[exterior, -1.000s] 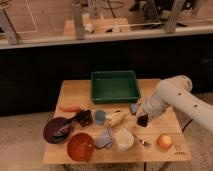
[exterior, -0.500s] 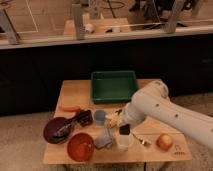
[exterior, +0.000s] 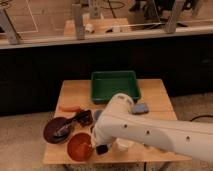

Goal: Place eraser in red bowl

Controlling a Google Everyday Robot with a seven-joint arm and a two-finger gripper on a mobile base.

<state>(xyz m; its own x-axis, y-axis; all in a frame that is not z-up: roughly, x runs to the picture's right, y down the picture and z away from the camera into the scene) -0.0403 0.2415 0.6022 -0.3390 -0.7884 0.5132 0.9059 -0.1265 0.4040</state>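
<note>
Far left on the wooden counter (exterior: 160, 89): a dark maroon dish (exterior: 56, 129) with a black utensil (exterior: 64, 129) lying in it. Just above it, near the counter's left edge, a thin orange item (exterior: 71, 108) lies flat. A black object (exterior: 84, 118) sits touching the maroon dish's right rim.

Front left: the red bowl (exterior: 78, 146), upright, near the counter's front edge, just right of and below the maroon dish.

At the bowl's right rim: the hand (exterior: 99, 148) at the end of the white arm (exterior: 155, 134), which reaches in from the lower right and covers much of the counter's middle. A small black block, the eraser (exterior: 102, 149), is at the tip of the hand, just beside the bowl's right edge and not inside it. Cannot tell whether the eraser is pinched or only under the tip.

Centre back: a green tray (exterior: 114, 86), rectangular, upright.

Right of the arm's upper bulge: a blue-grey sponge (exterior: 140, 108), flat on the counter just below the tray's right corner.
</note>
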